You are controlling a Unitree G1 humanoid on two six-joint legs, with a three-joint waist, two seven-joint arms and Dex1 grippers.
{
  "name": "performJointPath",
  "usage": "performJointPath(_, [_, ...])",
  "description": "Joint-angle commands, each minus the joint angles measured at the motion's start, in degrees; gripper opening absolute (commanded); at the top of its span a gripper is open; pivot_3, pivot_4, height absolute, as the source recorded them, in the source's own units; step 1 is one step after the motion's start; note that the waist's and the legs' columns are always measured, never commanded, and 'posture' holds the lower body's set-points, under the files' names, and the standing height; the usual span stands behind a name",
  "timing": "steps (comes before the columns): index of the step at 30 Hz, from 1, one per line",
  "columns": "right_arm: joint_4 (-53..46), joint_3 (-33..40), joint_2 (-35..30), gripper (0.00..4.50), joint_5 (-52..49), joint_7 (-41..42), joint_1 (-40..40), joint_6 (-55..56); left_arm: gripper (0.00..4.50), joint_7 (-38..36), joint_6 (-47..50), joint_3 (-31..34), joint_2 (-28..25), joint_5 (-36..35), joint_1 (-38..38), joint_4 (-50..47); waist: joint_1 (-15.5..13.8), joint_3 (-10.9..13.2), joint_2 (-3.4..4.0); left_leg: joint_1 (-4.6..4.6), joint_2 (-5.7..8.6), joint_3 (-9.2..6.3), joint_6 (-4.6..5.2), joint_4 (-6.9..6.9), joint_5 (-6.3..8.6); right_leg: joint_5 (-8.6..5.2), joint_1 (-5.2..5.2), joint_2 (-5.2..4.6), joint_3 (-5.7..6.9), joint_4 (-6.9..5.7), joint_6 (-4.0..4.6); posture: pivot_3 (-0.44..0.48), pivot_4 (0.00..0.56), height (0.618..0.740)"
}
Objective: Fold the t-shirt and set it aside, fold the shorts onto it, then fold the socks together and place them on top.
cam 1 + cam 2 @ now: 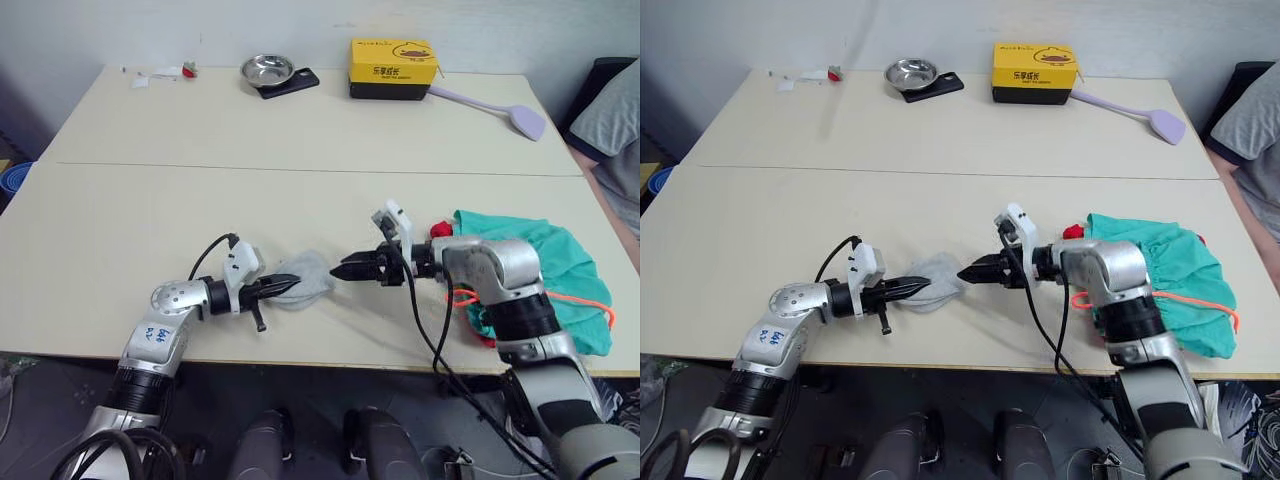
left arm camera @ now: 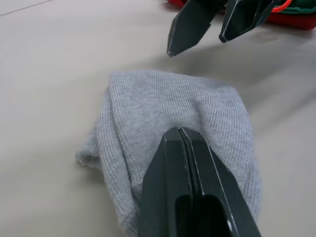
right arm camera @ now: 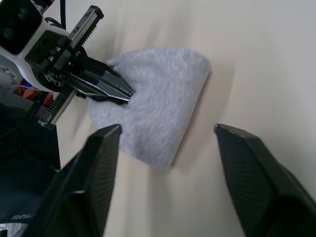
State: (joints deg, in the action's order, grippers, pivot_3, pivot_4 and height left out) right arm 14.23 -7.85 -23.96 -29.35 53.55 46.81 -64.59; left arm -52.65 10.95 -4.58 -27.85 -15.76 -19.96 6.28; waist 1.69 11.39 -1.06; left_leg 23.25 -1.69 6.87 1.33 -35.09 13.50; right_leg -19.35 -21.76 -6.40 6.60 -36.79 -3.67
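Folded socks (image 1: 305, 280) lie on the beige table (image 1: 300, 130) near its front edge.

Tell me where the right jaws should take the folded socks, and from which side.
Probably the rounded free edge of the socks nearest the right gripper, approached flat along the table from the robot's right. The left gripper is shut on the opposite edge, and the bundle lies flat, so that side is unobstructed.

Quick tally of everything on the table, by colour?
Grey: 1, socks bundle
Teal-green: 1, shorts
Red: 2, t-shirt under the shorts and a small object at the back left
Yellow: 1, box
Silver: 1, bowl
Lilac: 1, spatula
Black: 1, pad under the bowl
Total: 8, plus a few white scraps
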Motion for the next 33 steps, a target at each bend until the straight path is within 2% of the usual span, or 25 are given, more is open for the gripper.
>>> performJointPath(1, [6.4,-1.2,1.9,4.47,1.2,-0.7,2.9,-1.3,0.00,-1.3,-1.0,0.1,-0.8,0.7,1.3,3.0,0.1,0.0,0.00,0.00,0.00,0.02,0.01,0.00,0.00,0.00,0.00,0.00,0.00,0.00,0.00,0.000,0.150,0.740])
performJointPath(10, [11.5,-6.5,8.7,4.47,2.1,2.2,6.0,-3.3,0.00,-3.3,-2.6,0.4,-1.5,1.1,2.9,2.2,1.3,0.0,0.03,-0.01,-0.03,0.06,0.14,0.01,-0.08,0.00,-0.03,0.03,0.00,-0.08,0.00,0.000,0.150,0.740])
performJointPath(14, [11.8,-6.7,10.9,3.57,1.9,1.9,6.2,-5.2,0.00,-3.1,-2.9,0.6,-1.7,1.0,4.1,1.5,1.5,0.0,0.04,-0.02,-0.03,0.06,0.15,0.03,-0.08,0.00,-0.03,0.03,0.00,-0.07,0.00,0.000,0.150,0.740])
performJointPath(22, [14.4,-2.7,12.1,0.65,1.9,-0.1,7.2,-4.5,0.00,-4.0,-4.5,1.3,-3.1,1.1,5.7,1.6,1.6,-0.1,0.03,-0.01,-0.03,0.06,-0.08,0.03,0.06,0.00,-0.04,0.03,-0.02,-0.06,0.00,0.000,0.150,0.740])
performJointPath(24, [14.1,-1.7,11.6,0.13,1.4,-0.3,7.1,-5.4,0.00,-4.4,-4.9,1.3,-3.5,1.0,5.9,1.9,1.5,-0.1,0.03,-0.03,-0.03,0.05,-0.10,0.03,0.06,0.00,-0.04,0.03,-0.02,-0.08,0.00,0.000,0.150,0.740])
performJointPath(28, [11.8,-0.5,10.1,0.08,0.7,-0.5,6.1,-6.8,0.00,-5.3,-5.5,2.2,-3.8,0.1,6.1,1.8,1.3,-0.1,0.03,-0.02,-0.02,0.05,-0.10,0.02,0.06,0.00,-0.04,0.01,-0.04,-0.06,0.00,0.000,0.150,0.740])
performJointPath(32, [4.6,3.7,8.6,0.08,-3.2,-1.3,3.9,-10.1,0.00,-5.6,0.2,6.9,-3.5,-7.8,6.4,-4.2,0.9,0.0,0.04,0.19,-0.01,0.05,-0.10,0.03,0.07,0.00,-0.24,-0.01,-0.04,-0.03,0.00,0.000,0.150,0.740])
performJointPath(33, [1.3,5.1,7.8,0.08,-4.9,-1.2,3.1,-11.7,0.38,-5.6,1.8,7.9,-3.9,-9.5,6.6,-6.0,0.7,0.0,0.04,0.37,0.00,0.05,-0.07,0.02,0.05,0.00,-0.39,-0.02,-0.04,-0.05,-0.01,0.000,0.150,0.740])
